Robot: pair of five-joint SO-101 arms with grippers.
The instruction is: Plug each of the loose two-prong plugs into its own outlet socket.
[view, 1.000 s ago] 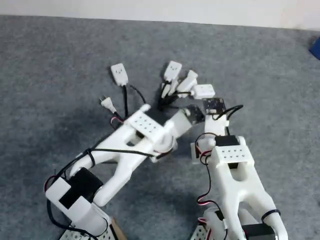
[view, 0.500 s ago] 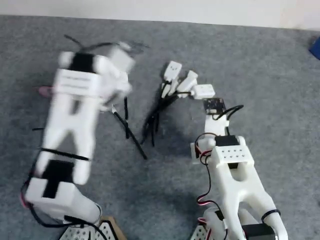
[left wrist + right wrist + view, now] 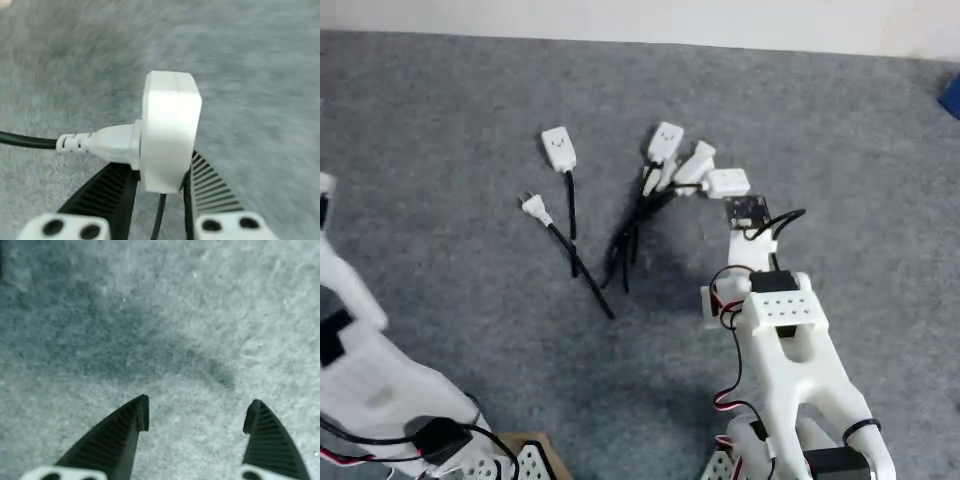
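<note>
- The left arm [image 3: 360, 370] has swung away from the far-left part of the carpet [image 3: 440, 120], where it hung over the lone socket [image 3: 558, 148] half a second ago. It is now back at the near-left corner. The right arm [image 3: 785, 330] has stayed put.
- The left gripper [image 3: 162, 175] is clenched on a white socket block [image 3: 170, 125]. Its dark fingers [image 3: 107, 192] press both sides of the block's lower end, and a white sleeve with a black cord [image 3: 25, 141] leaves the block sideways.
- The right gripper [image 3: 195, 415] is released, its jaws wide apart over bare carpet and touching nothing.
- The loose plug [image 3: 532, 207] lies near the lone socket but apart from it. Three sockets [image 3: 697, 160] cluster just ahead of the right arm.
- Bare carpet spreads to the left of the plug, and a blue object [image 3: 952, 95] pokes in at the right edge.
</note>
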